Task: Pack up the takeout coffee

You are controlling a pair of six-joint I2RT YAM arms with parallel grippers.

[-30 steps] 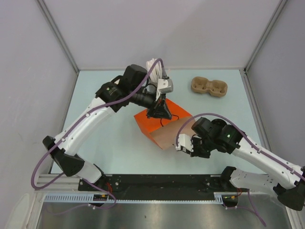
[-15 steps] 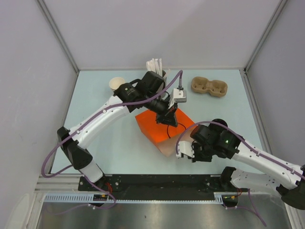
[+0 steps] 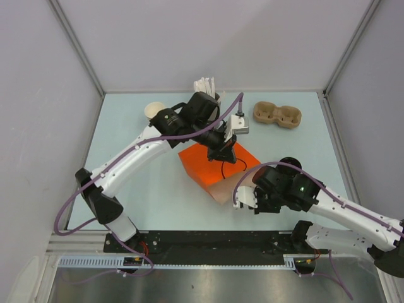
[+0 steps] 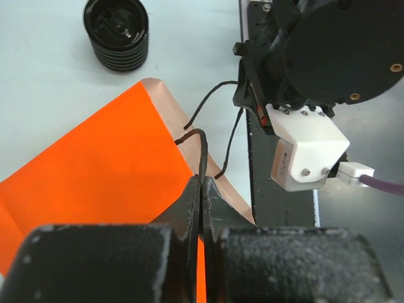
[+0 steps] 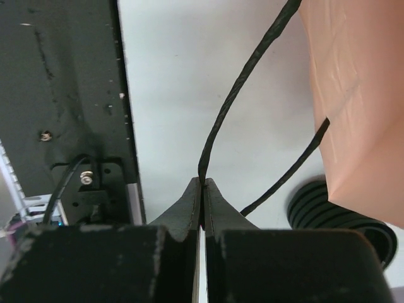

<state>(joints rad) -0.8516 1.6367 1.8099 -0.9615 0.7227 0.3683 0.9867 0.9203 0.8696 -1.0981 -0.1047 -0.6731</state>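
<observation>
The takeout coffee, a small tan cup with a pale rim (image 3: 153, 111), stands at the far left, partly behind my left arm. An orange paper bag (image 3: 214, 165) lies at mid table and also shows in the left wrist view (image 4: 95, 170). My left gripper (image 3: 225, 153) is shut on one black cord handle (image 4: 202, 148) at the bag's far side. My right gripper (image 3: 243, 199) is shut on the other cord handle (image 5: 237, 95) at the bag's near, tan-sided end (image 5: 360, 107).
A brown two-cup holder tray (image 3: 278, 115) lies at the far right. White sticks (image 3: 204, 84) stand at the far middle behind my left arm. A black ribbed round thing (image 4: 116, 31) sits on the table beyond the bag. The black rail (image 3: 208, 240) runs along the near edge.
My left arm swung right and nearer, uncovering the cup at far left. My right gripper drew its handle toward the near edge. Both grippers stayed shut on the handles.
</observation>
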